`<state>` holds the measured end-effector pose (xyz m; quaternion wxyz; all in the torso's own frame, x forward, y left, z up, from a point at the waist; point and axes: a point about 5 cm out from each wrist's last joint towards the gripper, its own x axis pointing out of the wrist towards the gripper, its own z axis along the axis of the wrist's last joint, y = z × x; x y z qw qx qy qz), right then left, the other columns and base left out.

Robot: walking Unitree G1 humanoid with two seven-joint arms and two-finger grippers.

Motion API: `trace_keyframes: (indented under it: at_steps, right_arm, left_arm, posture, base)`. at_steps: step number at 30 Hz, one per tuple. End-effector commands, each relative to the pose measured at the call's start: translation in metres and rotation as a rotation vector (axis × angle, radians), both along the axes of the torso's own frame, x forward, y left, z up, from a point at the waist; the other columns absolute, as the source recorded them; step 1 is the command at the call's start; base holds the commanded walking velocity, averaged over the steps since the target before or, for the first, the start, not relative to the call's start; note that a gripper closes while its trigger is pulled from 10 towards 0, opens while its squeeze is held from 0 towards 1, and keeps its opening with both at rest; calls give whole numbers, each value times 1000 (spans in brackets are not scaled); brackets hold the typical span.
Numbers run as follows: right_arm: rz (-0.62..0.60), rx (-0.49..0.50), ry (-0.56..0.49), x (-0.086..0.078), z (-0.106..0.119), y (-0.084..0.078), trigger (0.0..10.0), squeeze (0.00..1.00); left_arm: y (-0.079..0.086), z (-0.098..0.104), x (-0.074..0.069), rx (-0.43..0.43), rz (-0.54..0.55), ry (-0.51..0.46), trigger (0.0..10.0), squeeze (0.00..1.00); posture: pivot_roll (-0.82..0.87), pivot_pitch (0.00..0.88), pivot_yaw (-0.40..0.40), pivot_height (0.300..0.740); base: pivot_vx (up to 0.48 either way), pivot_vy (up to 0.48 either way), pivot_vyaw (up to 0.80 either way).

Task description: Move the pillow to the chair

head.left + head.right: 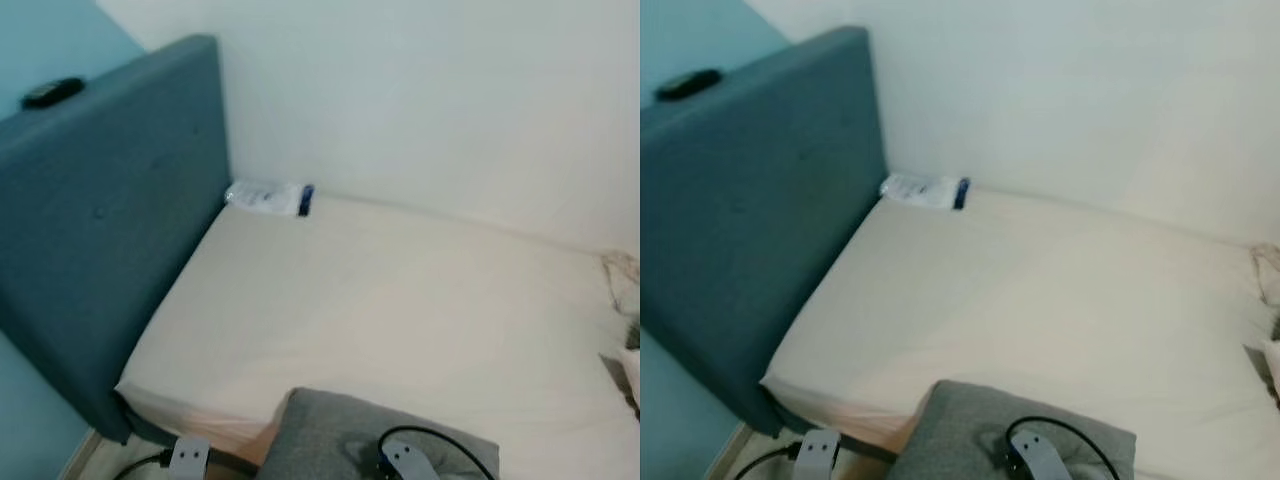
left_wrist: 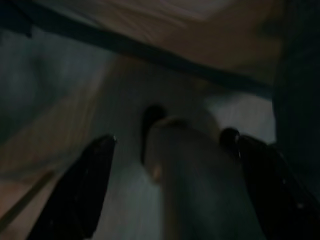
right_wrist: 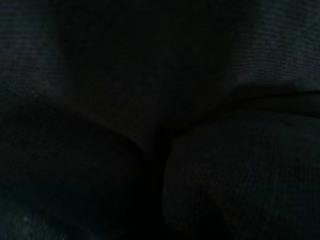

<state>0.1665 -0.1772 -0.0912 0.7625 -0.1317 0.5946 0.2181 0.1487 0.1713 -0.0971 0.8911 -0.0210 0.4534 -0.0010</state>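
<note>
Pillow (image 1: 340,440), grey, sat at six o'clock in the eye views, held up in front of the bed (image 1: 380,300) edge. Left wrist view: left gripper (image 2: 170,185) spread wide, holding nothing. Right wrist view: dark grey fabric, grip indiscernible. No chair appeared; carrying seemingly remained.

We see a grey pillow (image 1: 330,440) of matt woven cloth (coarse up close). The headboard (image 1: 110,220) is teal fabric; the bed sheet (image 1: 380,310) looks smooth and matt.
</note>
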Motion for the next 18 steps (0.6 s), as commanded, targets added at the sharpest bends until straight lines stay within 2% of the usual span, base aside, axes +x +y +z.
trace_keyframes:
  at_steps: [1, 5, 9, 18]
  right_arm:
    - [71, 61, 15, -3, -2, 21, 10000, 0]
    - [63, 104, -12, 3, 0, 30, 10000, 0]
    - [66, 190, -45, 11, 5, 46, 10000, 0]
    - [104, 193, -48, 13, 6, 51, 10000, 0]
  left_arm:
    - [-5, -3, -7, -16, -13, 31, 10000, 0]
    - [-5, -3, -7, -20, -18, 31, 10000, 0]
    - [-5, -3, -6, -24, -23, 28, 10000, 0]
    - [-5, -3, -5, -24, -23, 24, 10000, 0]
  posture:
    - [59, 48, -112, 740]
    - [59, 47, -112, 740]
    - [62, 48, -114, 740]
    - [74, 40, -119, 740]
  base:
    - [0, 0, 781]
    - [0, 0, 781]
    - [0, 0, 777]
    - [0, 0, 775]
